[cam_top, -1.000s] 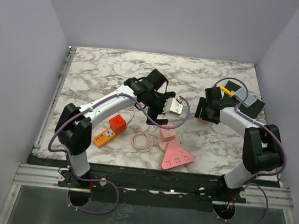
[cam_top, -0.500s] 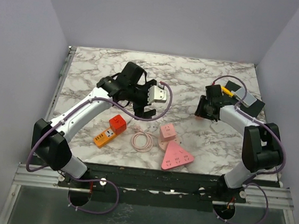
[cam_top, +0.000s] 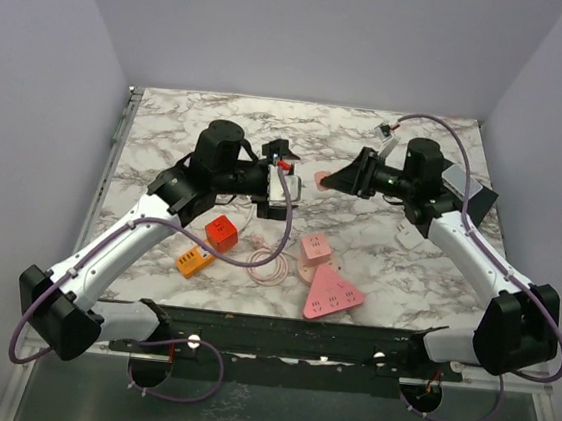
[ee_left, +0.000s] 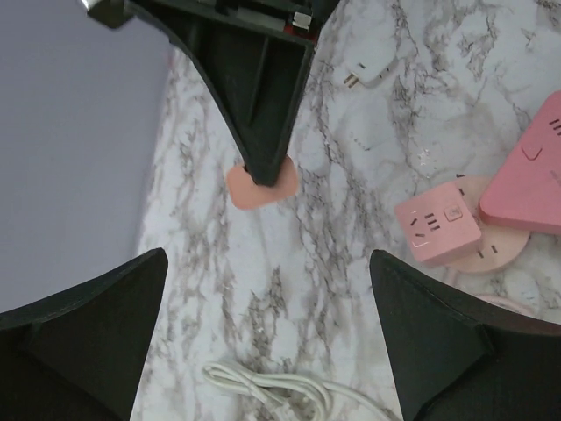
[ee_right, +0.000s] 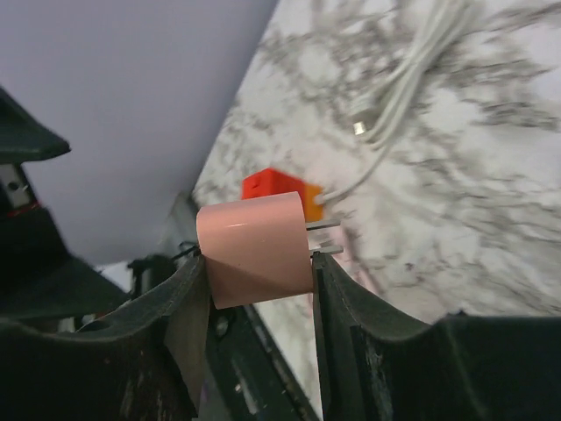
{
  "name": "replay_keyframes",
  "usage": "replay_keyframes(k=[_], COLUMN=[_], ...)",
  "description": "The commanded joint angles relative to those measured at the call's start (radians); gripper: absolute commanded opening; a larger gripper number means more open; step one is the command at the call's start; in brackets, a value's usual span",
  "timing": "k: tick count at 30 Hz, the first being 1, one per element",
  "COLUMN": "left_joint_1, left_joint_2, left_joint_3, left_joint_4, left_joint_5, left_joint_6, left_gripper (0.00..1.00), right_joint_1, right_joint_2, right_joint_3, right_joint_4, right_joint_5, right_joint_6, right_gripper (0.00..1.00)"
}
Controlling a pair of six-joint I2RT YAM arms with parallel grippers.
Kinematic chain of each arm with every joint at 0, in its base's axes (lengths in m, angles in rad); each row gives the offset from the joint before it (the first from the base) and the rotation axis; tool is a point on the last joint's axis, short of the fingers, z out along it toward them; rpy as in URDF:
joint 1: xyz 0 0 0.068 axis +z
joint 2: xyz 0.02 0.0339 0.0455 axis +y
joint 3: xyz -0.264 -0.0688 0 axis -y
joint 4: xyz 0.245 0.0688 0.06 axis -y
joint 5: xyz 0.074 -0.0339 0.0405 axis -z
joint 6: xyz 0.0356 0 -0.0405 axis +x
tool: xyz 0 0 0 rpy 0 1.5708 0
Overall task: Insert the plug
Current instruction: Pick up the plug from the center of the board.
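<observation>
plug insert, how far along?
Done: the pink plug is off the table, clamped in the right gripper with its prongs exposed.
In hand: it hangs mid-air over the middle of the table, facing the left gripper, which is open and empty.
Left: the insertion itself. The plug is in no socket; the pink cube socket, pink triangular strip and orange strip lie nearer the arm bases.

my marble table [cam_top: 189,126] holds an orange power strip [cam_top: 193,259], red cube adapter [cam_top: 221,231], pink triangular strip [cam_top: 332,296], pink cube socket [cam_top: 313,246], coiled cable [cam_top: 268,267].
</observation>
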Motion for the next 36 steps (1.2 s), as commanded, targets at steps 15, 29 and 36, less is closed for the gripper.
replay_keyframes(k=[15,29,36], left_joint_1=[-0.016,-0.046,-0.051], left_joint_2=[-0.213,-0.174,-0.161], left_joint_3=[-0.104,-0.070,-0.074], left_joint_4=[-0.169,-0.201,-0.202], left_joint_5=[0.133,0.140,0.135], left_joint_6=[0.606,0.560,0.522], left_gripper=[0.89,0.37,0.00], right_joint_1=[0.250,0.287,0.301], right_joint_2=[0.137,0.194,0.209], right_joint_3=[0.345,0.407,0.436], right_joint_4=[-0.441,-0.403,-0.441], right_joint_5=[-0.449,-0.446,-0.413], right_joint_6=[-0.341,-0.337,-0.379], right_gripper=[0.33,0.33,0.56])
